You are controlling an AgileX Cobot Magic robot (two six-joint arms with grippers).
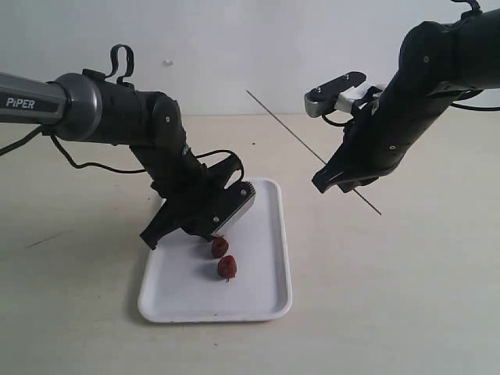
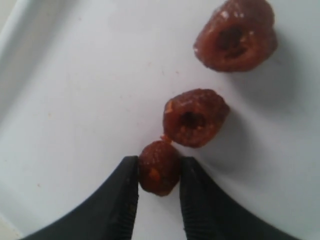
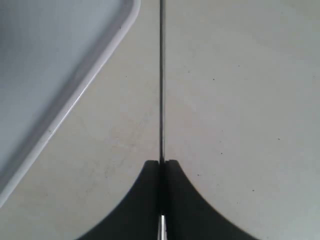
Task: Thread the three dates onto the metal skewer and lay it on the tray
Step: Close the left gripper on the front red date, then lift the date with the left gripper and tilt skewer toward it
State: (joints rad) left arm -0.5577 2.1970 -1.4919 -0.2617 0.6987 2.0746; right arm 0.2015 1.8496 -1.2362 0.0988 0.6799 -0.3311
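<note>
On tray (image 1: 269, 234), shows three dates (image 2: 195, 117) close together, with left gripper (image 2: 159, 162) clamped on end date (image 2: 159, 176) just beside the others; right of tray, shows right gripper (image 3: 161, 165) closed on metal skewer (image 1: 289, 130), tilted above table (image 1: 391, 312); reads "PIPER" (image 1: 22, 102) in white on left arm (image 1: 78, 101).

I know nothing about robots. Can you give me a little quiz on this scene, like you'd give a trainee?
1. True or false: the metal skewer lies on the tray.
2. How many dates does the left wrist view show? A) one B) two C) three
3. Fill in: the left claw has a finger on either side of one ____.
Key: 1 false, the right claw holds it in the air. 2 C. 3 date.
</note>
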